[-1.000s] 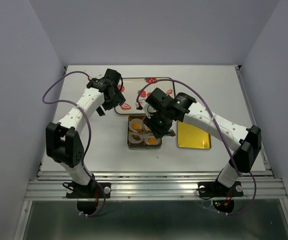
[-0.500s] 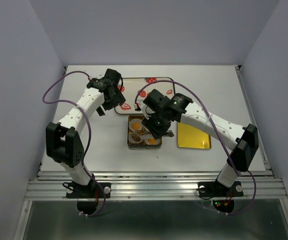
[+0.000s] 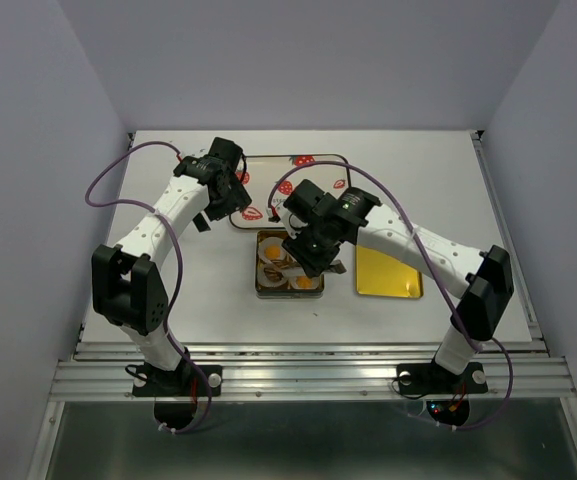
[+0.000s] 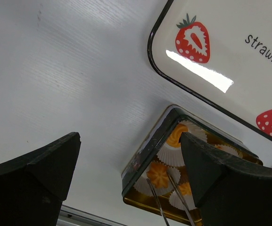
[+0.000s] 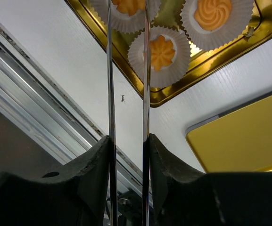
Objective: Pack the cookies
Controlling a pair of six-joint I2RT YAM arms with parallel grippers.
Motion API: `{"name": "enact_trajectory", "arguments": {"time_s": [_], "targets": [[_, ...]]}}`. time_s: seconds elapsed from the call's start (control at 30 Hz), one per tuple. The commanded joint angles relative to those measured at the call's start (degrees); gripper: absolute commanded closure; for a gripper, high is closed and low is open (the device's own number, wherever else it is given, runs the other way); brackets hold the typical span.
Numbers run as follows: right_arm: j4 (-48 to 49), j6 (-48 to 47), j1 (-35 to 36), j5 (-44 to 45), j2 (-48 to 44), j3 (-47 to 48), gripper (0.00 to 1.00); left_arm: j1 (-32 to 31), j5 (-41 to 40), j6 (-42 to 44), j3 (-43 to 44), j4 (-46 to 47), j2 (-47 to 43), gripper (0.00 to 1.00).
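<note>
**Tongs poised over cookies in tin**

Right gripper [image 5: 126, 141] clamped narrow on thin metal tongs [image 5: 110, 70], blades close together, long axis straight ahead from the jaws. Directly ahead, under the blades: gold tin [image 5: 173, 96] with cookies [image 5: 162, 51] in paper cups [image 5: 140, 63]. Tong tips out of view, so unclear whether gripping a cookie. Just right of the jaws, gold lid [image 5: 249, 136]. Left gripper [image 4: 130, 139] spread wide, empty, farther off; tin ahead of it, tray [image 4: 230, 47] beyond.

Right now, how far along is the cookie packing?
Done: at least three cookies sit in paper cups inside the tin. In hand: right fingers hold tweezers over the tin. Remaining, probably: the gold lid lies beside the tin, not yet on.
</note>
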Motion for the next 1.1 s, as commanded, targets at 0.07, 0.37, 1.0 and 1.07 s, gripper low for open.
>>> {"name": "enact_trajectory", "arguments": {"time_s": [0.07, 0.37, 1.0, 1.07], "targets": [[2.24, 0.51, 0.58, 0.86, 0.66, 2.09, 0.61, -0.3, -1.78, 1.0, 0.62, -1.34, -3.0, 0.01], [1.8, 2.53, 1.1, 0.07, 1.19, 3.41, 0.59, -0.21, -2.31, 1.52, 0.97, -1.6, -3.09, 0.01], [1.27, 2.62, 1.1, 1.04, 0.75, 2.89, 0.52, -0.21, -2.93, 1.79, 1.76, -2.04, -2.65, 0.01], [1.36, 2.36, 1.1, 1.04, 0.49, 2.45, 0.51, -0.12, -3.02, 1.79, 1.76, -2.13, -2.65, 0.01]]}}
